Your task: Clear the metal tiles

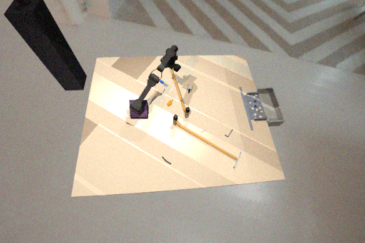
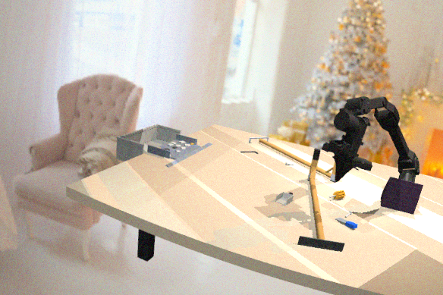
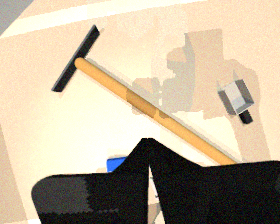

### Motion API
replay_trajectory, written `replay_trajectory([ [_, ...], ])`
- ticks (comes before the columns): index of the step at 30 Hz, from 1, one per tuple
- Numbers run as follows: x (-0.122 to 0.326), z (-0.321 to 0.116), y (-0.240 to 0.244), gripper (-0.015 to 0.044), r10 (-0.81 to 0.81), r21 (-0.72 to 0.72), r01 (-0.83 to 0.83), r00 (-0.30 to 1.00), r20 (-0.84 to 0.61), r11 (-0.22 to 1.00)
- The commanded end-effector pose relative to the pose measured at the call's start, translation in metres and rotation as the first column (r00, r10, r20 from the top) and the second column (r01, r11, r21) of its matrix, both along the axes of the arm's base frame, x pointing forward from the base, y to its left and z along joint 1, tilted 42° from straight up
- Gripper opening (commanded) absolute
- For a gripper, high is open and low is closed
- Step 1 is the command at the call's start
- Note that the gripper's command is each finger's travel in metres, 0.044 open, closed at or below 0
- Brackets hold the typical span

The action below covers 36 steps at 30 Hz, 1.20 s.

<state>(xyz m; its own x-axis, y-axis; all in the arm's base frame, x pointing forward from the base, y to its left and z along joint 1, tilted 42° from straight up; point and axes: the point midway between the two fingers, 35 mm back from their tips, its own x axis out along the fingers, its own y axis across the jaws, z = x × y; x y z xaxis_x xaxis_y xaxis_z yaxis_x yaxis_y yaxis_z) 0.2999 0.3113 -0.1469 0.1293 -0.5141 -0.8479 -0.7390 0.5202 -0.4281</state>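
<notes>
My gripper is shut and empty, above the table beside the handle of a long wooden tool with a flat black crossbar head and a black upright grip. A second long wooden tool has a thin pale frame head and also a black grip; it lies across the table. I cannot tell for certain which is the scraper. Many small tiles lie on the steel plate. The grey catch box stands at its far end.
A small grey scoop, a blue-handled tool and a yellow-orange item lie near the first handle. A black hex key and a dark curved piece lie farther off.
</notes>
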Motion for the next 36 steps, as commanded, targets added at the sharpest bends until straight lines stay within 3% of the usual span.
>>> replay_trajectory([
  [1,0.001,-0.009,-0.007,0.0000,0.003,-0.008,-0.003,1.000,-0.002,1.000],
  [36,0.004,-0.073,-0.059,0.0000,0.003,-0.009,-0.003,1.000,0.000,1.000],
])
